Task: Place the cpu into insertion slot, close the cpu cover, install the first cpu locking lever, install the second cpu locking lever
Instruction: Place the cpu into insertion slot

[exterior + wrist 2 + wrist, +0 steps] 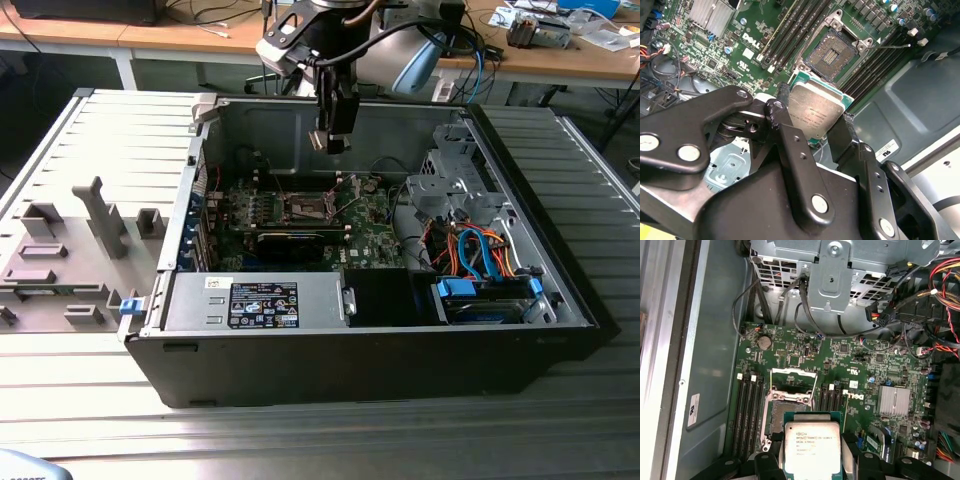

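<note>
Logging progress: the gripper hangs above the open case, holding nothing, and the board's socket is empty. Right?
Not holding nothing: the second wrist view shows the gripper shut on the chip. It does hang above the open case, and the socket is empty.

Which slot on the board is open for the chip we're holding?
The square insertion slot, its contact field bare and its cpu cover swung up. The long black slots flanking it are narrow strips. The gripper holds the cpu.
</note>
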{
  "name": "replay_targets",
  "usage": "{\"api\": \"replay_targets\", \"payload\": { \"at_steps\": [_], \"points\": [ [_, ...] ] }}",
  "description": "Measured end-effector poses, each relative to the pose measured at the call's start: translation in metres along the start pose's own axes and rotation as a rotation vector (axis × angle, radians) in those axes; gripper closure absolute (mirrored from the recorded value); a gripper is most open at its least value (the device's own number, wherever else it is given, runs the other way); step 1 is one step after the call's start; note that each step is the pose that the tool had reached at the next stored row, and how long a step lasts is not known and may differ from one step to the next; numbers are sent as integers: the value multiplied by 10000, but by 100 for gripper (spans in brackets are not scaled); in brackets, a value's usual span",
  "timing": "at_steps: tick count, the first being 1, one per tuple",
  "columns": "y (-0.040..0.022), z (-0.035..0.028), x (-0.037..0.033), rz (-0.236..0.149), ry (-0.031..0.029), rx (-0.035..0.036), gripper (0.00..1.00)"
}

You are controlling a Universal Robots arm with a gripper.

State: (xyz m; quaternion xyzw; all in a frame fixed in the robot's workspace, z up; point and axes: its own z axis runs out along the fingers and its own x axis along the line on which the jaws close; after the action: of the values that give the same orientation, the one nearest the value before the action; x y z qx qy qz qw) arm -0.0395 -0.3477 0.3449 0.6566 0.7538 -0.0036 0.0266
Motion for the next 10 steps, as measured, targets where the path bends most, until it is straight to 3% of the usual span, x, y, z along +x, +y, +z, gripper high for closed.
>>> {"api": "replay_targets", "payload": {
  "at_steps": [10],
  "points": [
    [0, 0, 0, 120, -4, 6, 45]
  ]
}}
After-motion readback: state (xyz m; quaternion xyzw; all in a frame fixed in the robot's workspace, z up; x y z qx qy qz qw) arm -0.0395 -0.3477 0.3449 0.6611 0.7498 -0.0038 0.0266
